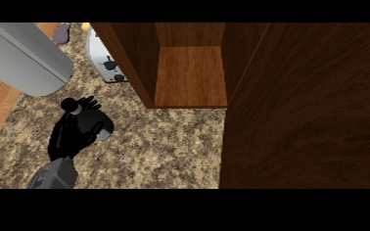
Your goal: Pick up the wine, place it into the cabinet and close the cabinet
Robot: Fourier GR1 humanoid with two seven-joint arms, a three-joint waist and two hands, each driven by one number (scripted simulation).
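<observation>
Forearms in view: one, grey (54,175), coming in at the lower left edge and rising toward the upper right.
Hands in view: one, the left hand (72,132), black, over the speckled tabletop (159,151) at the left of the view.
Hand pose: palm turned inward, fingers (90,103) fanned at the far end, the thumb side curled round a dark body.
Hand state: closed round the wine (101,127); only a dark rounded flank with a pale glint shows past the fingers, and a small dark round end shows at the top of the hand.
Wine, location: one bottle, held in the left hand at the left of the tabletop, near the cabinet's open front but outside it, apart from its lower shelf edge.
Right hand: does not show.
Cabinet (192,73): one, wooden, open, its inner shelf bare brown wood.
Cabinet door (296,107): one, dark wood, swung out, filling the right of the view from top to bottom.
Toaster (104,58): one, white and silver, just left of the cabinet's left wall, partly hidden by it.
Grey curved body (29,58): one, large, at the upper left; what it is cannot be told.
Small items at the top edge, left of the toaster: one dark purple object (61,33) and one yellow object (85,27), both too small to identify.
</observation>
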